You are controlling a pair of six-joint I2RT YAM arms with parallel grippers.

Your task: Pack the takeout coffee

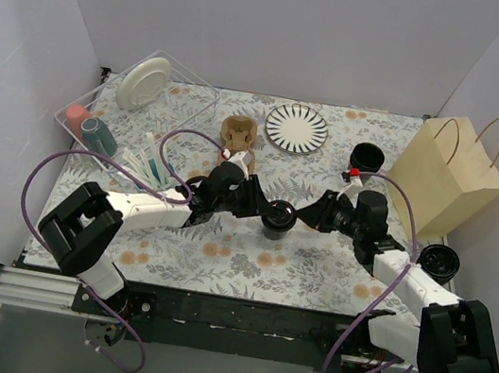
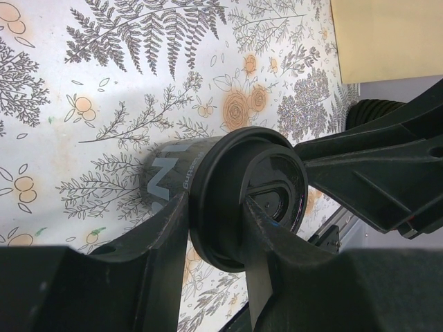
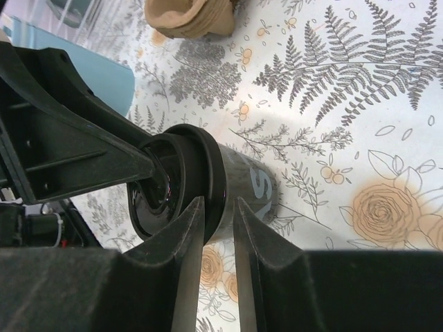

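A dark takeout coffee cup [image 1: 277,224] with a black lid stands mid-table between both arms. In the left wrist view, my left gripper [image 2: 214,214] is shut on the lid's rim: one finger outside the skirt, one on the lid's top. The cup's body [image 2: 169,169] shows grey lettering. My right gripper [image 3: 218,204] has its fingers close together at the lid's lower edge, on the opposite side of the cup [image 3: 252,187]. A stack of black lids [image 1: 438,263] sits by the right arm. The brown paper bag [image 1: 452,177] stands at the right.
A dark open cup [image 1: 367,156] stands left of the bag. A brown cardboard carrier [image 1: 239,132] and a striped plate [image 1: 297,127] lie at the back. A clear bin [image 1: 186,80] at the left holds a white plate and a light-blue cup [image 1: 97,134].
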